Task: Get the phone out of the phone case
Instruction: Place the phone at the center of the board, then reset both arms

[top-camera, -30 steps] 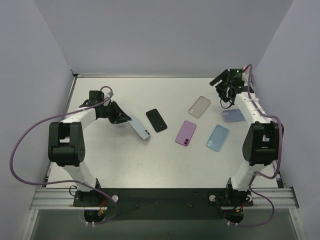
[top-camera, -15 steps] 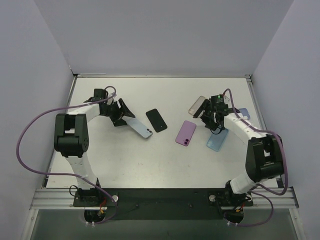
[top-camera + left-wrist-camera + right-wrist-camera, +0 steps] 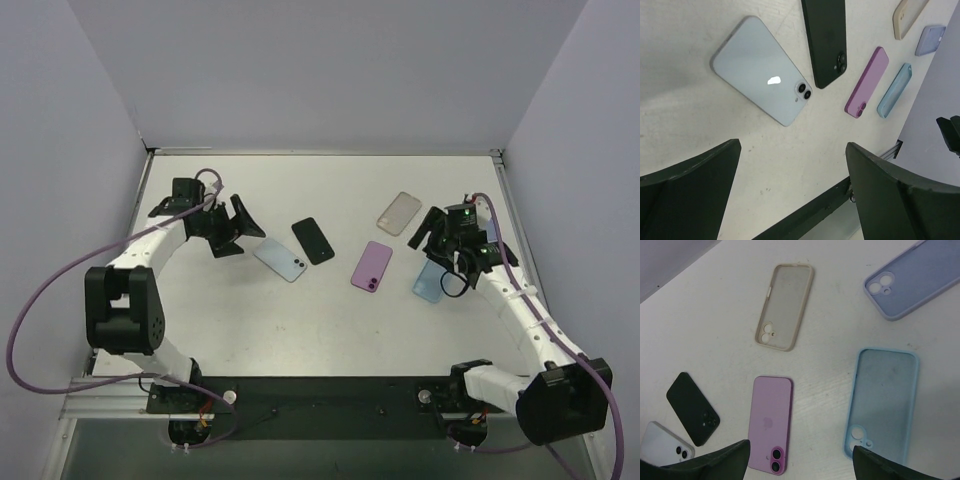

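White table (image 3: 300, 320): left tool (image 3: 792, 147) released beside pale phone (image 3: 762, 77), right tool (image 3: 800, 452) unclenched over blue case (image 3: 885, 400).

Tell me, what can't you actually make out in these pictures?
Lavender case: right wrist view, cut off by the top right edge; top view, mostly hidden under the right arm.
Pale blue phone: right wrist view, cut off by the left edge.
Pink phone: top view, too small to tell whether a case is on it.
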You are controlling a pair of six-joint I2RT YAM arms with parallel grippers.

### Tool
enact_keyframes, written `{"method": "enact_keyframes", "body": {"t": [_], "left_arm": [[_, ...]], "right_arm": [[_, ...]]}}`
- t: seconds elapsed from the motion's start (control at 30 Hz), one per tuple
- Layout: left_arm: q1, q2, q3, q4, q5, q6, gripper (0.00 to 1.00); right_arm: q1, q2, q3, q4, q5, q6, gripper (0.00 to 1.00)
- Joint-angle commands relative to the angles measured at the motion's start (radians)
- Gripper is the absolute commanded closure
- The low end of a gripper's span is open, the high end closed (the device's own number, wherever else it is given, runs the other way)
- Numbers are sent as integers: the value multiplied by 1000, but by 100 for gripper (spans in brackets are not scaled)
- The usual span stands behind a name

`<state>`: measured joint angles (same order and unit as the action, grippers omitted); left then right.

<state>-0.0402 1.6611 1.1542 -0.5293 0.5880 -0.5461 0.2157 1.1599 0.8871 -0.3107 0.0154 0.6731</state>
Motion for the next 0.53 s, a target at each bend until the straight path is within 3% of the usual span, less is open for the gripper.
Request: {"method": "enact_keyframes", "body": {"t": [0.0, 0.3, 0.5], "left_arm": [[-1, -187, -76, -37, -17, 37, 3], [-4, -471, -299, -32, -112, -15, 3], [-3, -572, -349, -80, -134, -2, 3]], "right_arm": [[-2, -101, -56, -117, 58, -40, 23], [4, -195, -191, -149, 28, -33, 25], [4, -230, -235, -156, 32, -14, 27]]}}
